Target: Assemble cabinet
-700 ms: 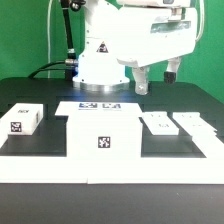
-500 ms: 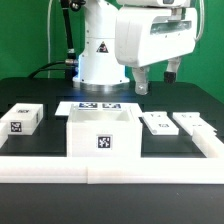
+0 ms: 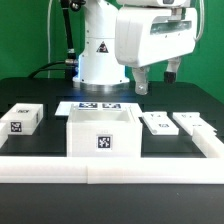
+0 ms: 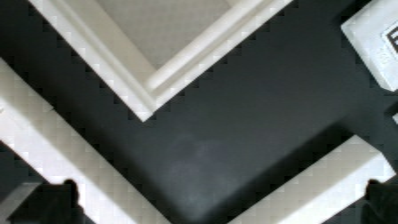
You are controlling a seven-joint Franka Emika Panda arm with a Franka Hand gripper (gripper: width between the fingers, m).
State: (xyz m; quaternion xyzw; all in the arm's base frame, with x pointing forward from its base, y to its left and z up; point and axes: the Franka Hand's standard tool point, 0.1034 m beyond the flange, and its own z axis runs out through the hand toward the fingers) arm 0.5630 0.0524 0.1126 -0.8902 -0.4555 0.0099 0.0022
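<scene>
The cabinet (image 3: pixel 100 135) is a white open-topped box with one tag on its front, standing mid-table. Its corner rim (image 4: pixel 157 75) shows in the wrist view, with dark table beyond it. My gripper (image 3: pixel 156 78) hangs in the air near the cabinet's front corner and toward the exterior view's right, well above the table. It is open and empty. In the wrist view my gripper (image 4: pixel 214 205) shows only its two dark fingertips (image 4: pixel 54 205), wide apart with white rails and dark table between them.
A small white block with a tag (image 3: pixel 22 119) lies at the exterior view's left. Two flat white panels (image 3: pixel 157 123) (image 3: pixel 193 122) lie at the right. The marker board (image 3: pixel 100 106) lies behind the cabinet. A white rail (image 3: pixel 110 168) runs along the front.
Compared with 0.7 s ago the cabinet shows its open top. Over the last half second nothing has moved.
</scene>
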